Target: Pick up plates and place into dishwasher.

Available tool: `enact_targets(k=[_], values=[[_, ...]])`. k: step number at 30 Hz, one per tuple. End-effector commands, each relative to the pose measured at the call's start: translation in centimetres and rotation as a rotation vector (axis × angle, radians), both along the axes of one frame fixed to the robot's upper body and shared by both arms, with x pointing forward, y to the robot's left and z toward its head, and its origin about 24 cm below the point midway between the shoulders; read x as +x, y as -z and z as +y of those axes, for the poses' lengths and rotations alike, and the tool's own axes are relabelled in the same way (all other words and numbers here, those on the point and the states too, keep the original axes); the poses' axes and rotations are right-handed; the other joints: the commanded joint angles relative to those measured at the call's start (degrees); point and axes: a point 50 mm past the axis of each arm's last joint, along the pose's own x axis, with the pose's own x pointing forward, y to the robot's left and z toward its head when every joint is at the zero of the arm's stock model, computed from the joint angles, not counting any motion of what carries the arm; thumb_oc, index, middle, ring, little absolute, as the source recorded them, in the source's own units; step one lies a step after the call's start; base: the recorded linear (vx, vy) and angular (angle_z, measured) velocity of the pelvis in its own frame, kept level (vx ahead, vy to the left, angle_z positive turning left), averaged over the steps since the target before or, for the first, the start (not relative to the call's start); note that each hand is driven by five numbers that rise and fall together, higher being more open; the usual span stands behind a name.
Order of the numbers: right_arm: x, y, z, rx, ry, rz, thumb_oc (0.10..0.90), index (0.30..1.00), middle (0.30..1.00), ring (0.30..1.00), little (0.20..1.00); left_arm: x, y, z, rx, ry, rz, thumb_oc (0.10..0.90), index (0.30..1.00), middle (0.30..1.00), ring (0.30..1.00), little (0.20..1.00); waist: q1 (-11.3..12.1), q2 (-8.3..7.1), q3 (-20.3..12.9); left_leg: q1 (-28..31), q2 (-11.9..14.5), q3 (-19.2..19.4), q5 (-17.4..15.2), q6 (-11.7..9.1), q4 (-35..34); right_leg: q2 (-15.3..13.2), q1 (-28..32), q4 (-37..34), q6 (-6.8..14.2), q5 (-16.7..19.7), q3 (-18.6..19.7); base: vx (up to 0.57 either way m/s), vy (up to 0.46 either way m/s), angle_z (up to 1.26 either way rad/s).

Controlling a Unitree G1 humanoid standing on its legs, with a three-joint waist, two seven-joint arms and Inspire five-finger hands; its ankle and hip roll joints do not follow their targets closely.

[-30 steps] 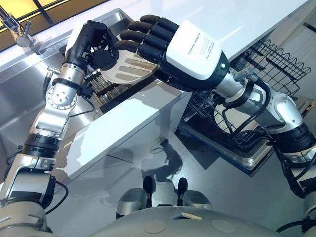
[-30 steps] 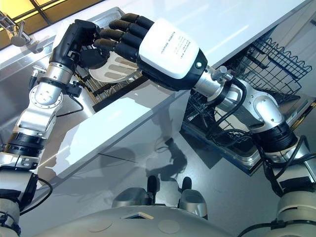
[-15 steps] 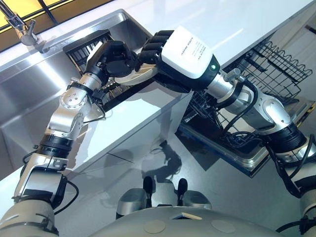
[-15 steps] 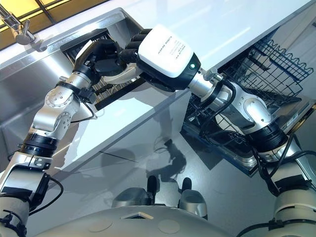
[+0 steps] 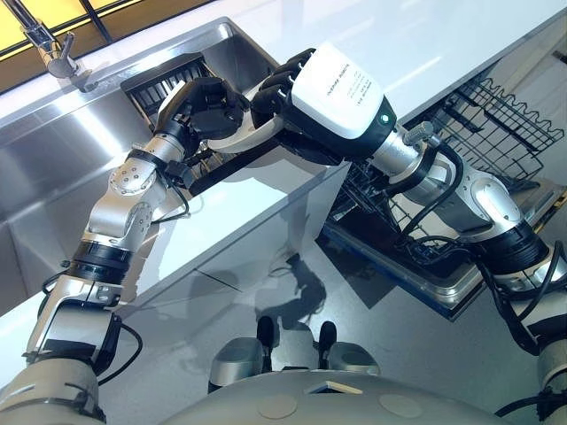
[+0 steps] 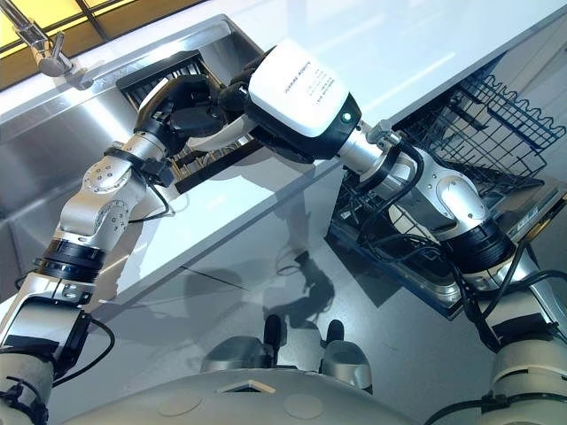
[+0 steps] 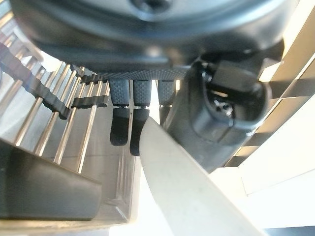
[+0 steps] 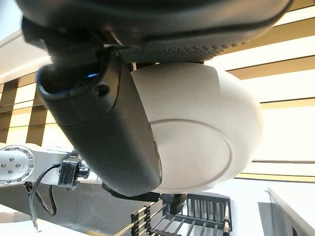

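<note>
I see the plate [image 8: 197, 132] above the drying rack [image 5: 177, 84] in the sink [image 6: 53, 168], my right hand [image 5: 306, 97] clamping it with thumb and fingers, my left hand [image 5: 208, 106] curled on its far rim; releasing unevenly could drop it, well left of the dishwasher basket [image 5: 496, 115]

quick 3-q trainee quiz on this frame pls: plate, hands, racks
1. True or false: the plate lies flat in the dishwasher basket.
2. Which hands grip the plate? A) left hand only B) right hand only C) both
3. Fill in: the plate is held above the dark ____ rack in the sink.

Key: 1. False; it is held up over the counter end, away from the basket. 2. C; each wrist view shows a thumb and fingers on the plate. 3. Dish.
</note>
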Motion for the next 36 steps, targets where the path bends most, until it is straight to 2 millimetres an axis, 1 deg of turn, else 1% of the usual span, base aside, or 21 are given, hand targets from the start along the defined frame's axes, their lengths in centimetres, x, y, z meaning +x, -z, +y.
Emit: enact_targets(k=[1, 5, 8, 10, 13, 15, 17, 20, 21, 23, 24, 25, 26, 28, 29, 30, 31, 32, 34, 35, 36], values=[[1.3, -1.6, -2.0, 0.133, 0.092, -0.01, 0.1, 0.3, 0.3, 0.3, 0.2, -0.9, -4.5, -2.4, -0.1, 0.161, -0.259, 0.8, 0.9, 0.9, 0.9, 0.9, 0.5, 2.17, -11.4, -0.8, -1.2, -0.2, -4.5, -0.3, -0.7, 6.0, -2.9, 7.5, -1.8, -9.9, -0.9, 0.0, -0.007, 0.06], [1.6, -2.5, -3.7, 0.154, 0.157, -0.052, 0.1, 0.3, 0.3, 0.3, 0.2, -1.1, -5.2, -0.1, -0.065, 0.045, -0.317, 0.8, 0.9, 0.9, 0.9, 0.9, 0.8, 2.08, -11.3, -0.7, -1.4, -0.7, -4.4, -0.3, -0.8, 5.9, -2.8, 7.6, -1.8, -9.9, -1.1, 0.0, -0.009, 0.06], [1.6, -3.2, -4.8, 0.163, 0.195, -0.099, 0.1, 0.3, 0.3, 0.3, 0.2, -1.7, -6.8, 1.7, 0.062, -0.118, -0.473, 0.8, 0.9, 0.9, 0.9, 0.9, 1.0, 1.98, -11.2, -0.7, -1.4, -0.9, -4.4, -0.3, -0.8, 5.9, -2.7, 7.4, -1.8, -9.9, -1.3, -0.01, -0.013, 0.08], [1.4, -3.9, -5.8, 0.157, 0.221, -0.145, 0.1, 0.3, 0.3, 0.3, 0.2, -2.5, -8.3, 3.3, 0.151, -0.25, -0.607, 0.8, 0.9, 0.9, 0.9, 0.9, 1.1, 1.83, -11.3, -0.6, -1.4, -1.0, -4.3, -0.3, -1.1, 5.9, -2.6, 7.2, -1.8, -9.9, -1.3, -0.01, -0.017, 0.08], [1.3, -4.6, -7.3, 0.123, 0.273, -0.223, 0.1, 0.3, 0.3, 0.3, 0.2, -4.2, -10.6, 5.0, 0.18, -0.382, -0.791, 0.8, 0.9, 0.9, 0.9, 0.9, 1.4, 1.6, -11.6, -0.5, -1.4, -1.3, -4.2, -0.4, -1.5, 6.0, -2.5, 6.9, -1.9, -9.9, -1.4, -0.01, -0.02, 0.04], [1.5, -5.1, -8.3, 0.108, 0.323, -0.27, 0.1, 0.3, 0.3, 0.3, 0.2, -5.2, -11.8, 5.4, 0.157, -0.435, -0.887, 0.8, 0.9, 0.9, 0.9, 0.9, 1.6, 1.44, -11.8, -0.5, -1.3, -1.6, -4.2, -0.6, -1.7, 6.1, -2.3, 6.6, -2.0, -9.8, -1.5, 0.0, -0.024, 0.06], [1.6, -5.8, -9.2, 0.118, 0.368, -0.305, 0.1, 0.3, 0.3, 0.3, 0.2, -5.8, -12.5, 5.4, 0.137, -0.469, -0.944, 0.8, 0.9, 0.9, 0.9, 0.9, 1.7, 1.27, -12.1, -0.4, -1.3, -1.8, -4.1, -0.7, -2.0, 6.1, -2.3, 6.5, -2.0, -9.8, -1.5, 0.02, -0.029, 0.09], [2.0, -7.0, -10.7, 0.154, 0.454, -0.364, 0.1, 0.3, 0.3, 0.3, 0.2, -6.2, -13.3, 5.3, 0.104, -0.503, -0.997, 0.8, 0.9, 0.9, 0.9, 0.9, 1.7, 1.09, -12.4, -0.5, -1.2, -2.1, -3.9, -1.0, -2.3, 6.2, -2.3, 6.4, -1.9, -9.8, -1.5, 0.01, -0.01, 0.01], [2.1, -7.8, -11.4, 0.181, 0.494, -0.386, 0.1, 0.3, 0.3, 0.3, 0.2, -6.2, -13.5, 5.3, 0.094, -0.515, -1.007, 0.8, 0.9, 0.9, 0.9, 0.9, 1.7, 1.03, -12.5, -0.5, -1.2, -2.2, -3.9, -1.0, -2.4, 6.3, -2.3, 6.4, -1.9, -9.8, -1.5, 0.01, -0.024, 0.03], [2.3, -8.9, -12.6, 0.242, 0.558, -0.417, 0.1, 0.3, 0.3, 0.3, 0.2, -6.1, -13.7, 5.4, 0.091, -0.537, -1.007, 0.8, 0.9, 0.9, 0.9, 0.9, 1.7, 1.06, -12.5, -0.4, -1.1, -2.2, -4.0, -1.2, -2.5, 6.4, -2.3, 6.4, -1.9, -9.9, -1.6, 0.01, -0.023, 0.05], [2.3, -9.2, -13.0, 0.262, 0.57, -0.422, 0.1, 0.3, 0.3, 0.3, 0.2, -6.0, -13.7, 5.4, 0.091, -0.54, -1.006, 0.8, 0.9, 0.9, 0.9, 0.9, 1.7, 1.07, -12.6, -0.5, -1.1, -2.3, -3.9, -1.2, -2.5, 6.4, -2.4, 6.4, -1.9, -9.9, -1.6, 0.0, -0.018, 0.05], [2.2, -9.6, -13.4, 0.295, 0.585, -0.423, 0.1, 0.3, 0.3, 0.3, 0.2, -6.0, -13.8, 5.5, 0.09, -0.543, -1.002, 0.8, 0.9, 0.9, 0.9, 0.9, 1.7, 1.06, -12.5, -0.4, -1.1, -2.3, -4.0, -1.2, -2.5, 6.4, -2.3, 6.4, -1.9, -10.0, -1.6, 0.04, -0.024, 0.04], [2.2, -10.3, -14.7, 0.387, 0.627, -0.423, 0.1, 0.3, 0.3, 0.3, 0.2, -5.8, -13.6, 5.6, 0.09, -0.546, -0.983, 0.8, 0.9, 0.9, 0.9, 0.9, 1.6, 1.05, -12.6, -0.2, -1.0, -2.4, -4.5, -1.4, -2.5, 6.4, -2.1, 6.4, -1.8, -10.5, -1.5, 0.04, -0.026, 0.04], [2.1, -10.8, -16.1, 0.519, 0.652, -0.412, 0.1, 0.3, 0.3, 0.3, 0.2, -5.6, -13.5, 5.8, 0.112, -0.557, -0.969, 0.8, 0.9, 0.9, 0.9, 0.9, 1.6, 1.17, -12.5, -0.1, -1.0, -2.3, -4.5, -1.4, -2.5, 6.5, -2.0, 6.4, -1.8, -10.5, -1.6, 0.0, -0.019, 0.06], [1.9, -11.2, -17.4, 0.621, 0.669, -0.405, 0.1, 0.3, 0.3, 0.3, 0.2, -5.4, -13.3, 5.9, 0.12, -0.563, -0.955, 0.8, 0.9, 0.9, 0.9, 0.9, 1.5, 1.29, -12.3, -0.4, -0.9, -2.2, -4.0, -1.4, -2.5, 6.5, -2.3, 6.4, -1.8, -10.1, -1.7, -0.03, -0.01, 0.07], [1.8, -11.3, -18.0, 0.682, 0.671, -0.394, 0.1, 0.3, 0.3, 0.3, 0.2, -5.2, -13.2, 6.0, 0.128, -0.564, -0.945, 0.8, 0.9, 0.9, 0.9, 0.9, 1.4, 1.31, -12.3, -0.4, -0.9, -2.1, -4.0, -1.5, -2.5, 6.6, -2.3, 6.4, -1.8, -10.1, -1.7, -0.02, -0.011, 0.09], [1.6, -11.3, -18.9, 0.806, 0.666, -0.365, 0.1, 0.3, 0.3, 0.3, 0.2, -5.1, -12.9, 6.1, 0.139, -0.571, -0.929, 0.8, 0.9, 0.9, 0.9, 0.9, 1.3, 1.38, -12.3, -0.4, -0.9, -2.0, -4.0, -1.5, -2.5, 6.6, -2.3, 6.4, -1.7, -10.1, -1.6, 0.01, -0.009, 0.1], [1.6, -11.2, -18.9, 0.807, 0.666, -0.365, 0.1, 0.3, 0.3, 0.3, 0.2, -5.1, -12.9, 6.1, 0.139, -0.57, -0.93, 0.8, 0.9, 0.9, 0.9, 0.9, 1.4, 1.35, -12.3, -0.4, -0.9, -2.0, -4.0, -1.5, -2.5, 6.6, -2.3, 6.5, -1.7, -10.1, -1.6, 0.01, -0.014, 0.07], [1.4, -10.8, -20.7, 1.039, 0.646, -0.305, 0.1, 0.3, 0.3, 0.3, 0.2, -4.8, -12.4, 6.4, 0.152, -0.578, -0.903, 0.8, 0.9, 0.9, 0.9, 0.9, 1.2, 1.46, -12.2, -0.2, -0.8, -1.9, -4.1, -1.5, -2.5, 6.7, -2.3, 6.6, -1.7, -10.2, -1.5, 0.01, -0.006, 0.02], [1.3, -10.3, -21.6, 1.141, 0.644, -0.277, 0.1, 0.3, 0.3, 0.3, 0.2, -4.6, -12.0, 6.7, 0.161, -0.583, -0.888, 0.8, 0.9, 0.9, 0.9, 0.9, 1.1, 1.57, -12.1, -0.1, -0.7, -1.7, -4.3, -1.5, -2.5, 6.7, -2.3, 6.8, -1.7, -10.3, -1.4, 0.0, 0.0, 0.0], [1.3, -9.7, -22.2, 1.196, 0.65, -0.262, 0.1, 0.3, 0.3, 0.3, 0.2, -4.5, -11.8, 6.8, 0.167, -0.587, -0.877, 0.8, 0.9, 0.9, 0.9, 0.9, 1.0, 1.66, -12.0, 0.0, -0.7, -1.6, -4.4, -1.6, -2.5, 6.7, -2.3, 6.8, -1.7, -10.4, -1.4, 0.0, 0.0, 0.0]])
